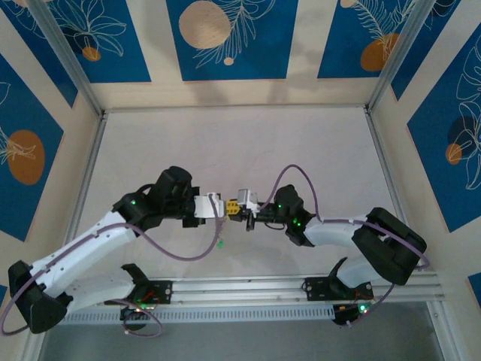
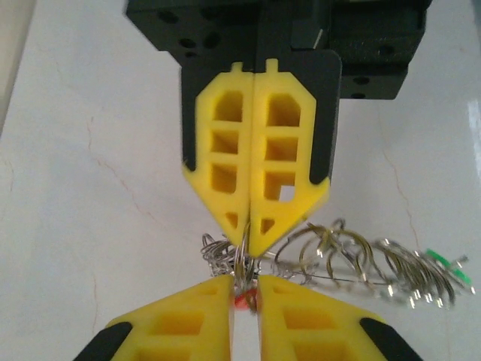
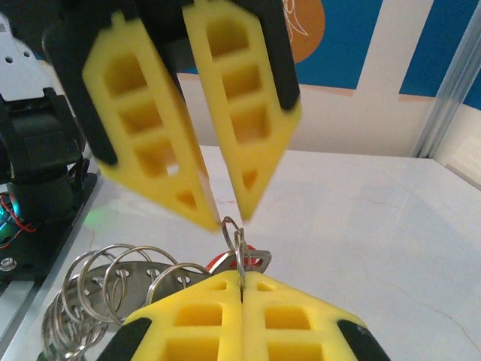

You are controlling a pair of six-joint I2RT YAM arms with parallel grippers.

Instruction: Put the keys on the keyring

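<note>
My two grippers meet tip to tip over the middle of the table. The right gripper is shut on small silvery split rings that stick up from its yellow tips; a metal key with a red tag hangs on them just behind. The left gripper stands slightly open, its fingertips either side of the same rings and the red tag without pressing them. A tangle of larger silvery rings, blurred, hangs to the side with a green tag. From above the green tag dangles below the left gripper and right gripper.
A perforated metal strip carrying several rings hangs left of my right fingers. The white marbled tabletop lies under and beyond both arms. An aluminium rail runs along the near edge, and purple cables loop off both arms.
</note>
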